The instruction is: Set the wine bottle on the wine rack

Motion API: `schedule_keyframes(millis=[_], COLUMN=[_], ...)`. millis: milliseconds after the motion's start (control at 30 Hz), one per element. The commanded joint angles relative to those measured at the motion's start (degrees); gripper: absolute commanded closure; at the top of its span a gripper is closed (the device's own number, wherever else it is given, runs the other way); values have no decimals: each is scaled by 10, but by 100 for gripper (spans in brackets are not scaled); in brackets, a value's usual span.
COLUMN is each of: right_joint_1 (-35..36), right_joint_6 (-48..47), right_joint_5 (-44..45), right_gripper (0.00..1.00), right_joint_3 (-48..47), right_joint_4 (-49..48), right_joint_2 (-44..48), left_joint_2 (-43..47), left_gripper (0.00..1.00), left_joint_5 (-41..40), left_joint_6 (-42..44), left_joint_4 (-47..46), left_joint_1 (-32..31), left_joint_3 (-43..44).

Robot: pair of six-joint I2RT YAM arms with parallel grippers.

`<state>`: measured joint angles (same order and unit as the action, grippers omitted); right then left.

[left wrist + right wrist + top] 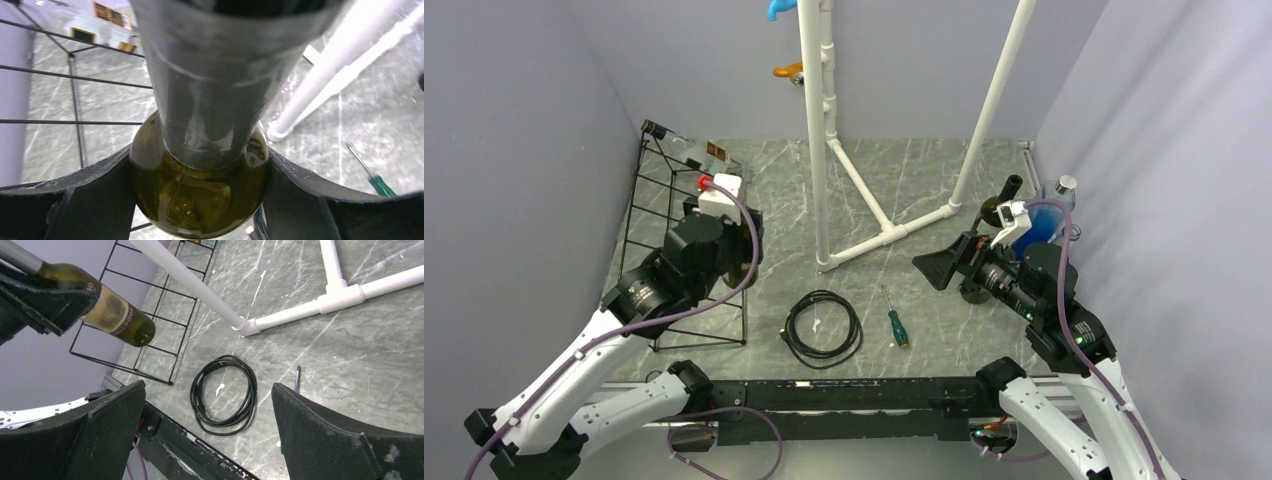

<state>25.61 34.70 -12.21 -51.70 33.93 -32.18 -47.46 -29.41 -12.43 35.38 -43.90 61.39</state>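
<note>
Left gripper (200, 197) clamped on the wine bottle (117, 317), above the wine rack (662, 200) at left, right gripper (207, 435) spread wide, empty.

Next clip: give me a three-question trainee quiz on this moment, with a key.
1. True or false: the left pincer is shut on the wine bottle.
2. Which tool lies beside the coiled black cable? A hammer; B screwdriver; C pliers.
3. Fill in: the right pincer is ____ and holds nothing.
Key: 1 true; 2 B; 3 open.
</note>
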Motion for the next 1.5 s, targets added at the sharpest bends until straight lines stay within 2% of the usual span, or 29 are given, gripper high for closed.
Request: schedule_keyframes(millis=[0,133,367,533,833,1033,1467], right_joint_1=[3,3,3,3,3,3,3], right_joint_6=[-9,-8,-11,-13,4,18,40], right_joint_5=[14,15,27,30,27,25,44], right_gripper=[0,0,0,0,0,0,0], right_joint_3=[-21,-22,-21,-34,-31,-31,-33], right_joint_4=[4,5,20,24,12,16,40], right_joint_2=[2,6,16,10,13,14,-9], left_joint_2=[13,-7,-78,-126,-190,-255,-327], left_gripper=[100,100,100,100,100,100,100], left_joint_5=[-28,-27,38,55,94,160,192], left_joint_6=[24,9,-25,-43,-164,-260,-296], left_joint_4=[-86,-116,-140,-182,-256,-252,-291], left_joint_1=[46,102,220,286,390,455,497], left_joint_3=[45,60,121,139,134,142,145])
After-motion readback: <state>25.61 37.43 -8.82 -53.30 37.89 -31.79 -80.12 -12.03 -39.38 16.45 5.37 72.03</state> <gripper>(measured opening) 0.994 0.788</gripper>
